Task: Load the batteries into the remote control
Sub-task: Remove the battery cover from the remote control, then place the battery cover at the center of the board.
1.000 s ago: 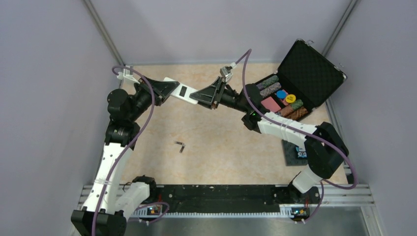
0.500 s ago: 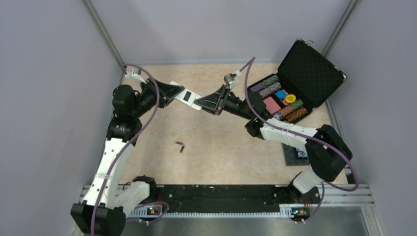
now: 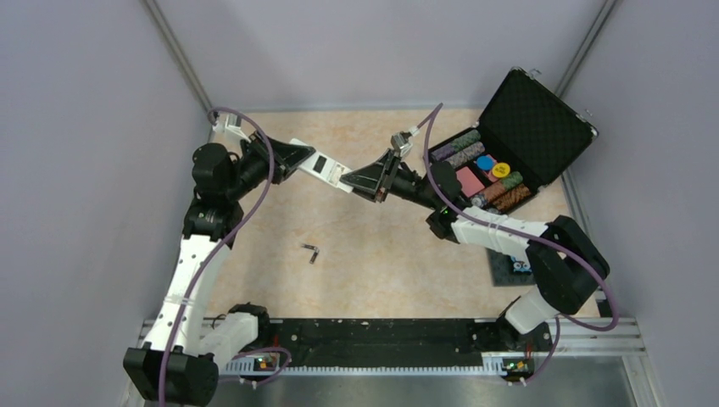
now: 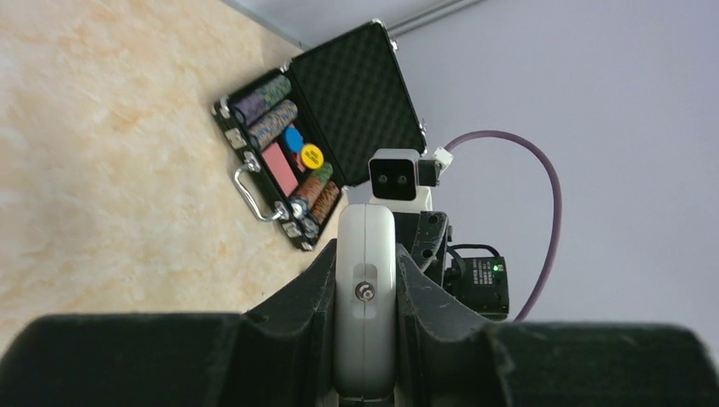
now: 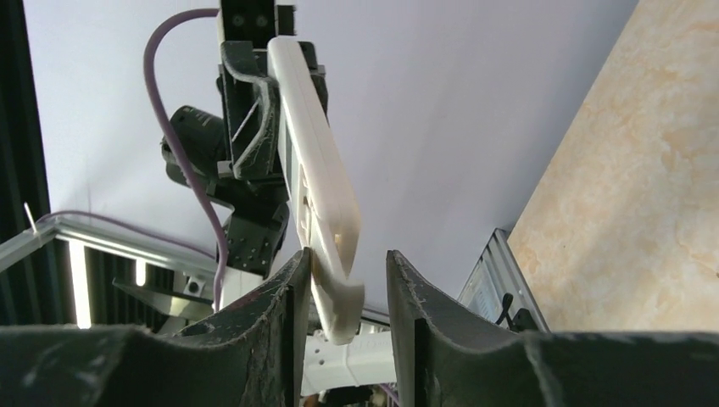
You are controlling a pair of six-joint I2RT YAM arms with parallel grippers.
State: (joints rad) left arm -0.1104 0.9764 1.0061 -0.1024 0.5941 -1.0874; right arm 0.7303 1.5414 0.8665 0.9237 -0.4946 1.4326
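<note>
My left end effector (image 3: 295, 158) pinches the remote control (image 3: 325, 168) in mid-air. The right end effector (image 3: 349, 179) sits spread around its other end (1 finger touching). I'd worry a nudge twists it loose, well above the 2 batteries (image 3: 312, 252) on the surface (image 3: 398, 254).

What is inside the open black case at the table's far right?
Rows of patterned chips, a pink rectangular block, a blue disc and a yellow disc; black foam lines the lid. Whatever lies beneath them is covered.
</note>
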